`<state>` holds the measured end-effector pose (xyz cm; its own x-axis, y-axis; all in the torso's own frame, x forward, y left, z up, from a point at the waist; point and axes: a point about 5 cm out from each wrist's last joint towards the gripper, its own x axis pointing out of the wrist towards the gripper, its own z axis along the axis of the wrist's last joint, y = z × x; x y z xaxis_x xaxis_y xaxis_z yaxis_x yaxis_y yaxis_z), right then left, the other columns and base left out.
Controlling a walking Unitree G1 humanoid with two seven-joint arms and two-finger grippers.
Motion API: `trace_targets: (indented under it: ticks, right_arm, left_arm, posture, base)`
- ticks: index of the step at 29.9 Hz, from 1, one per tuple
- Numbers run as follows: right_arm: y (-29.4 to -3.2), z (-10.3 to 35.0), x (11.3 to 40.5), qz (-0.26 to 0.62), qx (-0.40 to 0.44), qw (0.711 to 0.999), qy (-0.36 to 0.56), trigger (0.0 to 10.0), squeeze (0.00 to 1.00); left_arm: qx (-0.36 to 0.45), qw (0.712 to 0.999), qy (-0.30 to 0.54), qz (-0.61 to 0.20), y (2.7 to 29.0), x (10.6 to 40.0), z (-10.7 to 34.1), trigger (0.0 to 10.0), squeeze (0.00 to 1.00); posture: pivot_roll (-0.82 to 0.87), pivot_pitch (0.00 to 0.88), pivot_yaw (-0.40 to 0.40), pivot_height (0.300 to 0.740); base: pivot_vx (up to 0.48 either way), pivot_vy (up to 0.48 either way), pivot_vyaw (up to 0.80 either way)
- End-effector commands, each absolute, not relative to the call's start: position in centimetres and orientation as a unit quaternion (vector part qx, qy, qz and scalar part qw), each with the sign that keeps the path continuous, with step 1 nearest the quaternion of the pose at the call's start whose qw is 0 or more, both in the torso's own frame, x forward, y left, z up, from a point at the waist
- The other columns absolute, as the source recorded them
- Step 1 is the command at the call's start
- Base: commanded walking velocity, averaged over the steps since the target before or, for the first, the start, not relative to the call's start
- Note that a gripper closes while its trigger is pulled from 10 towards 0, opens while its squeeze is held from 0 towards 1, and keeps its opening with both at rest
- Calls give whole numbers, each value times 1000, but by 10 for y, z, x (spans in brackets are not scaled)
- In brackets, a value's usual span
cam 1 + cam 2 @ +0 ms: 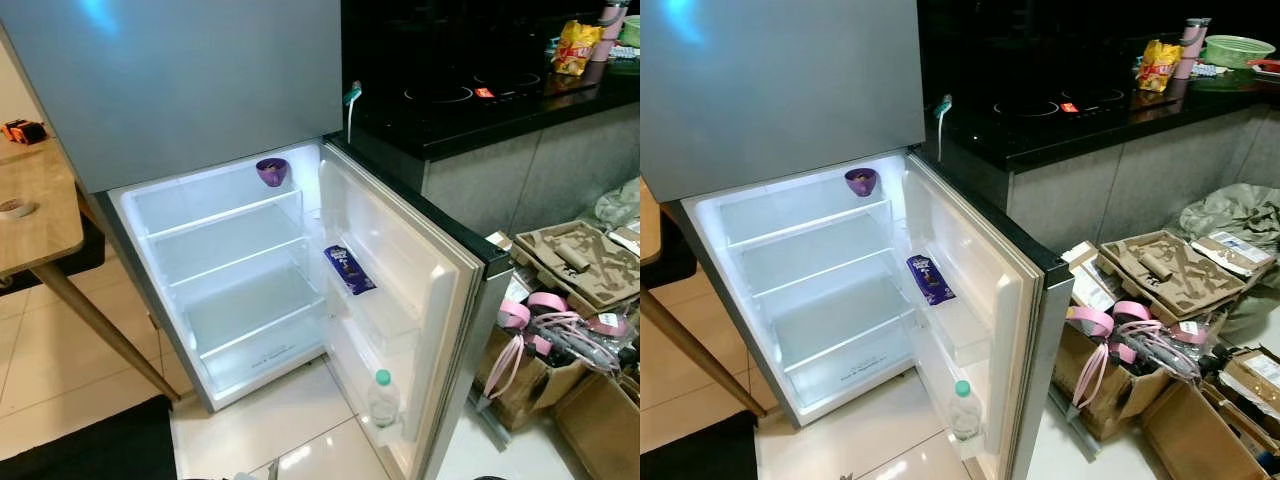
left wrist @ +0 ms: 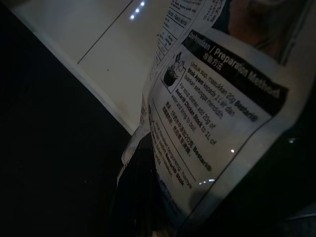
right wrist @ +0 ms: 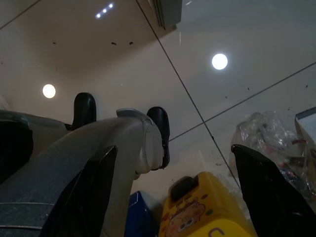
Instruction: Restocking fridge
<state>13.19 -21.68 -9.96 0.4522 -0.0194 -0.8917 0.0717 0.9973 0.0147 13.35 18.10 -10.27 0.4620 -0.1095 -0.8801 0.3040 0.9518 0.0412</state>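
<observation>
White-lit fridge [image 1: 230, 300] stands open, a purple bowl [image 1: 272, 171] on its top shelf, a purple packet [image 1: 349, 268] and a bottle [image 1: 383, 397] in the door [image 1: 400, 290]. Left hand grips a printed packet [image 2: 217, 113]. Right hand [image 3: 173, 197] hangs spread wide over the floor, a yellow box [image 3: 207, 210] below it.

Head cams down at fridge [image 1: 250, 290]
</observation>
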Motion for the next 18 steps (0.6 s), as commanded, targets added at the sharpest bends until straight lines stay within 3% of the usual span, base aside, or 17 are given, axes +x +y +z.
trace_targets:
  ticks: [1,18]
  right_arm:
    - [-215,-101,128,-30,32,851,524,10000,0]
    - [-216,-100,131,-35,36,854,518,10000,0]
  left_arm:
    - [111,840,516,-126,189,128,-104,10000,0]
    - [111,839,517,-129,188,128,-104,10000,0]
  posture:
    - [-33,0,50,740]
    - [-41,0,51,740]
  base:
    - [0,0,0]
    - [0,0,0]
